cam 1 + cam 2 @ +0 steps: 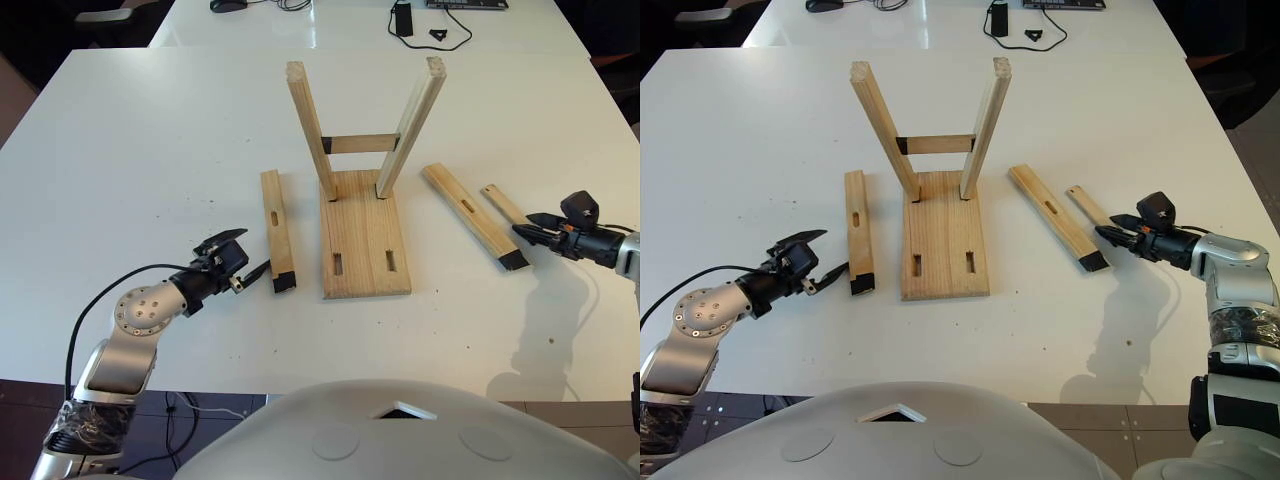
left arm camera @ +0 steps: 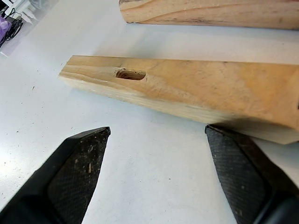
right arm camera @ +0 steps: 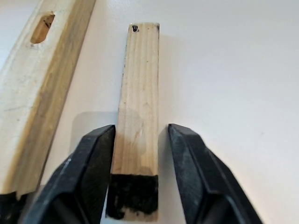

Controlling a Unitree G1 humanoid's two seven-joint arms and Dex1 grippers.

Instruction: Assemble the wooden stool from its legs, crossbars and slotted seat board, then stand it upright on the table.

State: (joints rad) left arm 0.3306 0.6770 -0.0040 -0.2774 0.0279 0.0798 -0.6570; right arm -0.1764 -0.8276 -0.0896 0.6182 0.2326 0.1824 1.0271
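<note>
The slotted seat board (image 1: pixel 365 262) lies flat mid-table. Two legs (image 1: pixel 312 128) (image 1: pixel 411 124) stand in its far slots, joined by a crossbar (image 1: pixel 361 143). One loose leg (image 1: pixel 276 228) lies to the left of the board, another (image 1: pixel 472 213) to the right. A short loose crossbar (image 1: pixel 503 203) lies beyond that one. My left gripper (image 1: pixel 245 255) is open, low at the near black-tipped end of the left leg (image 2: pixel 187 91). My right gripper (image 3: pixel 140 128) is open, its fingers (image 3: pixel 88 163) on either side of the crossbar's (image 3: pixel 138 93) black end with a gap only on the right.
The near pair of slots (image 1: pixel 338 263) in the board is unfilled. A second table (image 1: pixel 340 25) behind carries a black cable, a mouse and small black items. The table's front edge (image 1: pixel 300 388) runs close below my arms.
</note>
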